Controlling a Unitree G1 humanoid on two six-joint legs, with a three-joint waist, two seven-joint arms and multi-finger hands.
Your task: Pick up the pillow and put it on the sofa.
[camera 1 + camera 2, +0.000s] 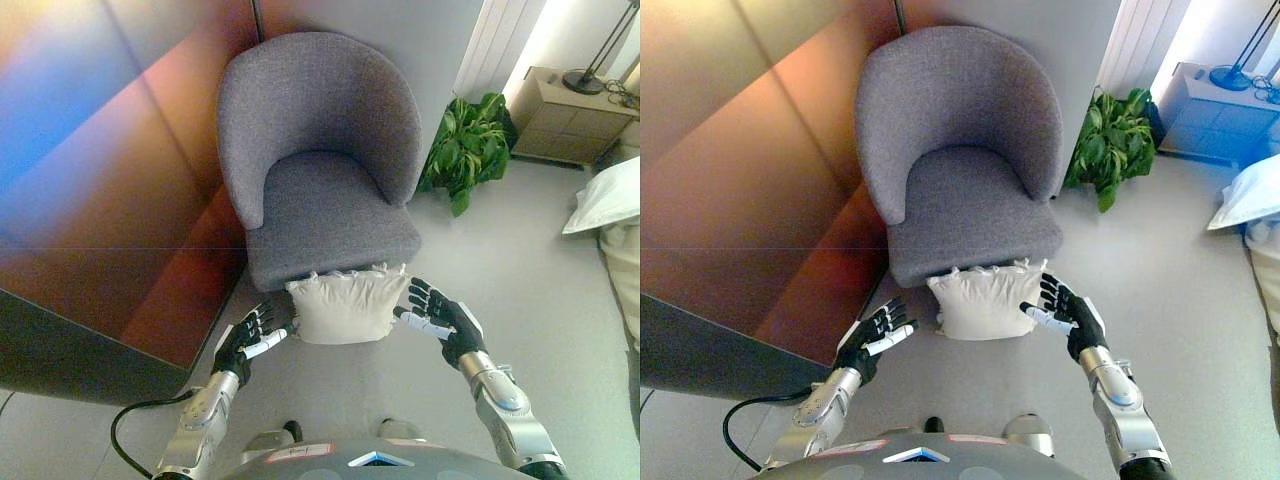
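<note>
A cream pillow stands on the floor, leaning against the front of a grey armchair. My left hand is open, just left of the pillow's lower left corner, fingertips close to it. My right hand is open at the pillow's right edge, fingers spread and close to or touching that side. Neither hand grips the pillow. The chair's seat holds nothing.
A dark wooden panel wall runs along the left. A green potted plant stands right of the chair. A wooden nightstand with a lamp base is at the back right. A bed edge with a white pillow shows at the right.
</note>
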